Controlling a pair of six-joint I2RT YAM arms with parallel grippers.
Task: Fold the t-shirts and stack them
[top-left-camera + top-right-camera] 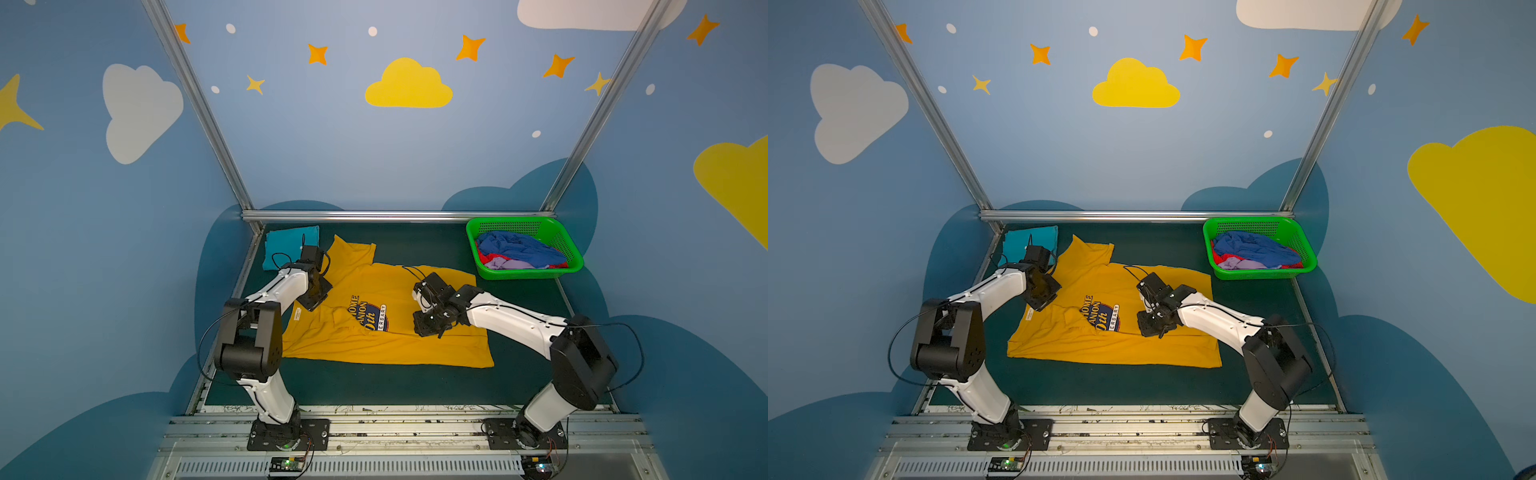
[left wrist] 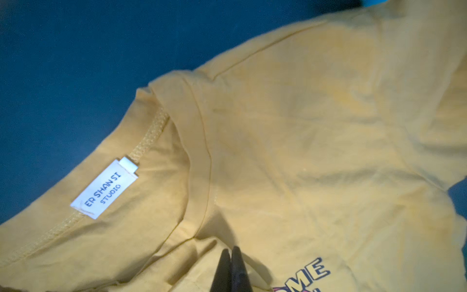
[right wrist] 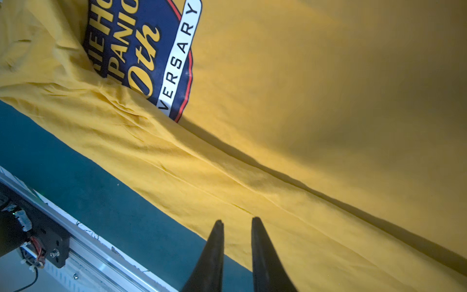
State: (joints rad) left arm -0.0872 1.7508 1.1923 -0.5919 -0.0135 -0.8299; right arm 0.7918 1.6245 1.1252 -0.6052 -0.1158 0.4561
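Observation:
In both top views a mustard-yellow t-shirt (image 1: 374, 345) (image 1: 1100, 349) with a navy chest print lies spread on the dark green table, one sleeve pointing to the back. My left gripper (image 1: 320, 297) (image 2: 231, 249) is down by the collar with its fingers shut on a small pinch of the yellow cloth beside the white neck label (image 2: 104, 188). Over the shirt's middle, just right of the print, hangs my right gripper (image 1: 426, 330) (image 3: 237, 220), narrowly open and holding nothing. A folded teal t-shirt (image 1: 291, 245) lies at the back left.
A green plastic basket (image 1: 523, 272) at the back right holds crumpled blue (image 1: 515, 247), red (image 1: 486, 257) and lavender (image 1: 505, 264) t-shirts. A metal frame rail (image 1: 395, 216) bounds the table's back, and the arms' mounting rail (image 1: 395, 428) runs along the front.

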